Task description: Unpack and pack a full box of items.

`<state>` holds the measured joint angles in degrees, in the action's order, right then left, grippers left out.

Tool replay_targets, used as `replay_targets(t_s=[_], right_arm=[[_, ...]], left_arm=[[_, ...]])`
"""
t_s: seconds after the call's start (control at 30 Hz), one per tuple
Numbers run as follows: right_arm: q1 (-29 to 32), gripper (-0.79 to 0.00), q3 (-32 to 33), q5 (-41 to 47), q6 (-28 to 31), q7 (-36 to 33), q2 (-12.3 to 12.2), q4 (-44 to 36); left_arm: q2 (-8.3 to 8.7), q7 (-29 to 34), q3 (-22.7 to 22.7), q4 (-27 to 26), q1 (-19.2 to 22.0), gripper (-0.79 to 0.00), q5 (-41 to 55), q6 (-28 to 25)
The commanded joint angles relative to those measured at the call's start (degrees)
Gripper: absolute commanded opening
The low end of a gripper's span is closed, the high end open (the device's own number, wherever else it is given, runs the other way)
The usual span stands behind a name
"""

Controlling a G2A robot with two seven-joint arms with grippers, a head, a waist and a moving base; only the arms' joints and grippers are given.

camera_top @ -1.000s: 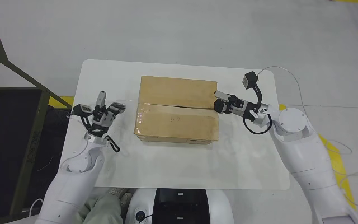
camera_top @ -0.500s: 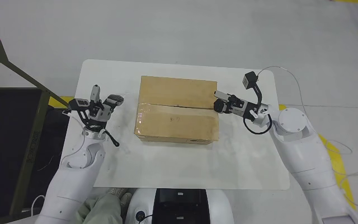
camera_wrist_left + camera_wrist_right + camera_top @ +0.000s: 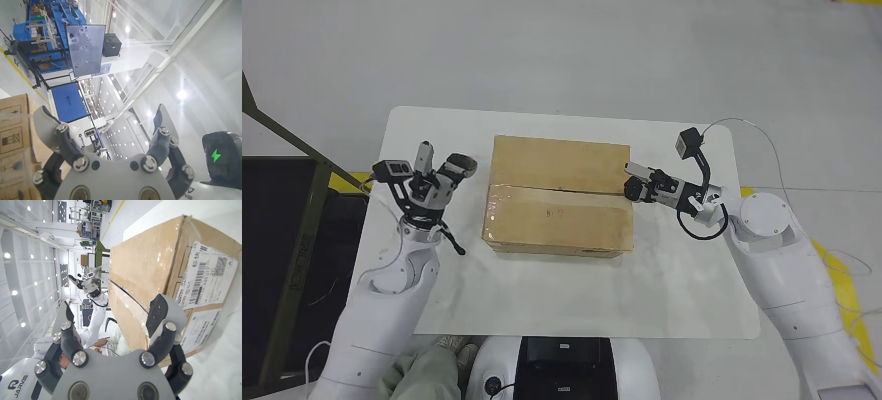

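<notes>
A closed brown cardboard box (image 3: 557, 195) sits in the middle of the white table (image 3: 572, 290), its two top flaps meeting at a taped seam. Shipping labels (image 3: 206, 275) cover its end face. My right gripper (image 3: 633, 183) is at the box's right end, level with the seam, open with nothing between its fingers; one pad (image 3: 157, 315) lies near the top edge. My left gripper (image 3: 440, 168) is open in the air, a short gap off the box's left end, tilted upward. The box's side (image 3: 13, 130) shows beside one left finger (image 3: 45, 125).
A dark green frame (image 3: 292, 150) and a black surface (image 3: 282, 240) stand off the table's left edge. A thin cable (image 3: 762, 140) loops over the table's far right corner. Bare tabletop lies in front of the box.
My left gripper has swung toward the box and risen slightly, its fingers still open. The right arm and the box have not moved.
</notes>
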<state>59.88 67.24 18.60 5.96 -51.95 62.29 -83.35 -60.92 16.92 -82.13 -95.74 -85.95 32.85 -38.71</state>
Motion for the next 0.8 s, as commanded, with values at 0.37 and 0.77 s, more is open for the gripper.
replay_targets(t_s=[0.37,0.77], right_arm=[[0.0,0.0,0.0,0.0,0.0,0.0,0.0,0.0],[0.0,0.0,0.0,0.0,0.0,0.0,0.0,0.0]], left_arm=[[-1.22,1.5,4.3,-4.7,1.6,0.0,-6.0,2.1],[-2.46,1.8,10.2,-7.9,3.4,0.0,-13.9,6.5]])
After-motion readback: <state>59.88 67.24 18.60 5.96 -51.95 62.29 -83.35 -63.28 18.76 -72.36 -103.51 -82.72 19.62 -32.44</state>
